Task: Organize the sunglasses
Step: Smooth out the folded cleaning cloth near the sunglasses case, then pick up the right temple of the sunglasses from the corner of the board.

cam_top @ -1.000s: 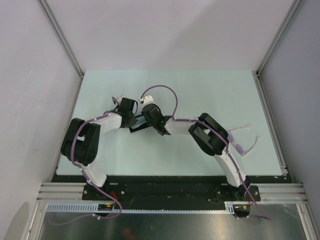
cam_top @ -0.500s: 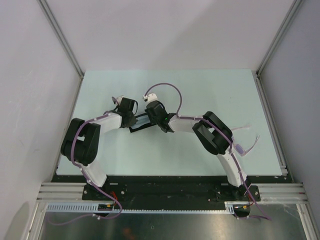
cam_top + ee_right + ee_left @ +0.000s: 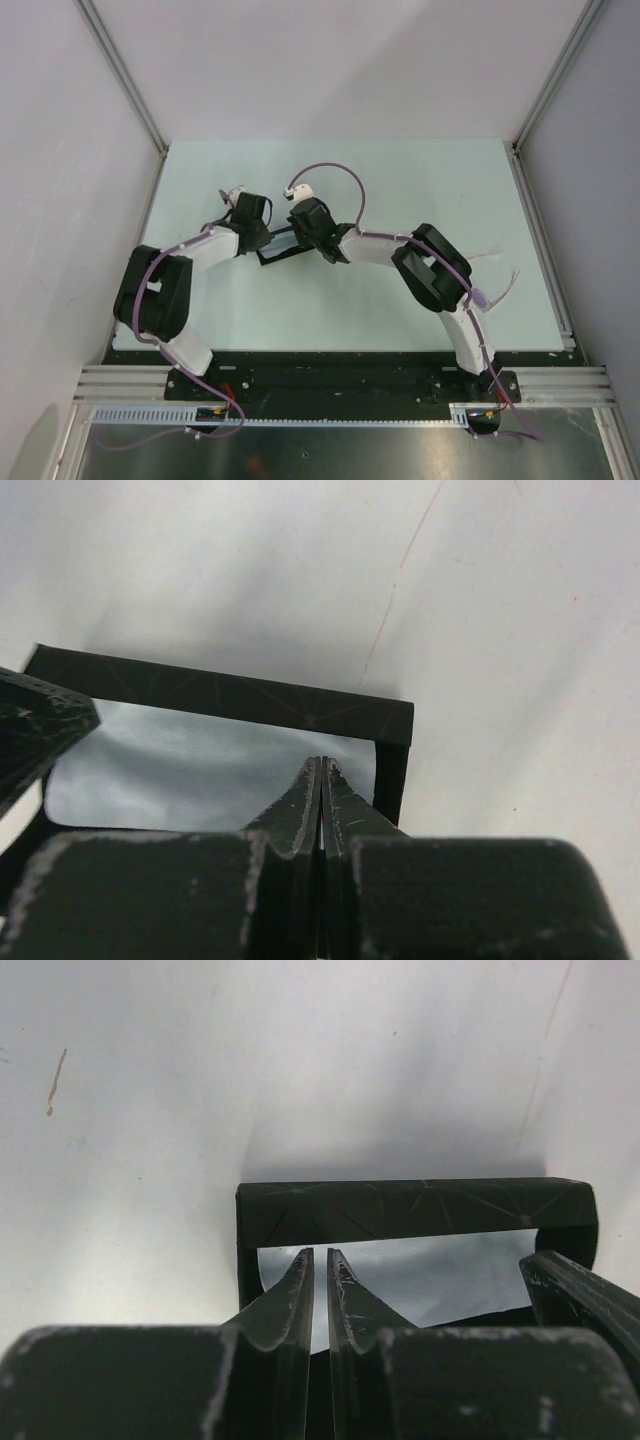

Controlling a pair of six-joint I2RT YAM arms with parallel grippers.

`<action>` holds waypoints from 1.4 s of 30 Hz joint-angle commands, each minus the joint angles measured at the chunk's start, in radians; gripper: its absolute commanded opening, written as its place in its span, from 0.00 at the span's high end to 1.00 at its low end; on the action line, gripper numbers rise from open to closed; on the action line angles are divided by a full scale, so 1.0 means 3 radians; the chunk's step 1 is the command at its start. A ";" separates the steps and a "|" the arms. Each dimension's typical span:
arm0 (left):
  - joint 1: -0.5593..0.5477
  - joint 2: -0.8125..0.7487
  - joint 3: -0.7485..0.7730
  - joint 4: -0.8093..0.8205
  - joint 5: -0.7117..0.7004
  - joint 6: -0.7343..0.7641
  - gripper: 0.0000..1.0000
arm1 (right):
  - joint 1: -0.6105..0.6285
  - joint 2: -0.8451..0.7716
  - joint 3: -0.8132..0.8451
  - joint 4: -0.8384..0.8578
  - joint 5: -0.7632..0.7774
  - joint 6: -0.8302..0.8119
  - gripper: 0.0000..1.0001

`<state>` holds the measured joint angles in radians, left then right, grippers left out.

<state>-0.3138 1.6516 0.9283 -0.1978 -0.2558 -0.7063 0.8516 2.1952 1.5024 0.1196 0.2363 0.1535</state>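
Observation:
The black case lies open mid-table with the light blue cloth inside. My left gripper is at its left end. In the left wrist view its fingertips are closed to a thin slit at the case's far edge, over the cloth. My right gripper is at the right end. Its fingertips are pressed shut over the cloth by the case's far corner. The pink sunglasses lie at the right, partly hidden by the right arm.
Grey walls and metal rails bound the pale green table on three sides. The right arm's elbow hangs over the sunglasses' left side. The other gripper's finger shows in the left wrist view.
The right gripper has hardly moved along the case. The left arm's elbow has shifted left, and its wrist slightly farther. The sunglasses have not moved.

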 commanded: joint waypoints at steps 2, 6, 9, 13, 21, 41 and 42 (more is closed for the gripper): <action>0.0008 -0.0254 0.0086 0.0010 0.0070 0.0048 0.85 | 0.0004 -0.0322 0.0125 -0.0132 -0.0062 0.0071 1.00; 0.0003 -0.0412 0.0061 0.0000 0.0152 0.0079 0.80 | -0.0072 -0.0424 0.0182 -0.0373 -0.0087 0.0199 0.96; 0.0003 -0.0591 0.0060 0.0000 0.0289 0.0166 0.71 | -0.0205 -0.0639 0.0172 -0.0679 -0.0097 0.0342 0.88; 0.0008 -0.0846 0.0106 0.0000 0.0499 0.0385 0.54 | -0.0424 -0.0915 0.0182 -0.1180 -0.0082 0.0572 0.74; 0.0079 -0.1154 0.0295 -0.0046 0.0684 0.0799 0.06 | -0.0839 -0.1697 -0.0110 -0.2065 0.0511 0.1001 0.27; 0.0299 -0.1113 0.0337 -0.0051 0.1390 0.0887 0.00 | -0.2812 -0.3226 -0.1586 -0.3579 0.0690 0.2526 0.12; 0.0299 -0.1118 0.0326 -0.0046 0.1389 0.0897 0.00 | -0.2960 -0.3257 -0.1633 -0.3584 0.0675 0.2490 0.13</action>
<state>-0.2287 1.3106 0.9989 -0.2279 0.1017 -0.4648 0.0780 1.2896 1.0824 -0.9054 0.4866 0.8364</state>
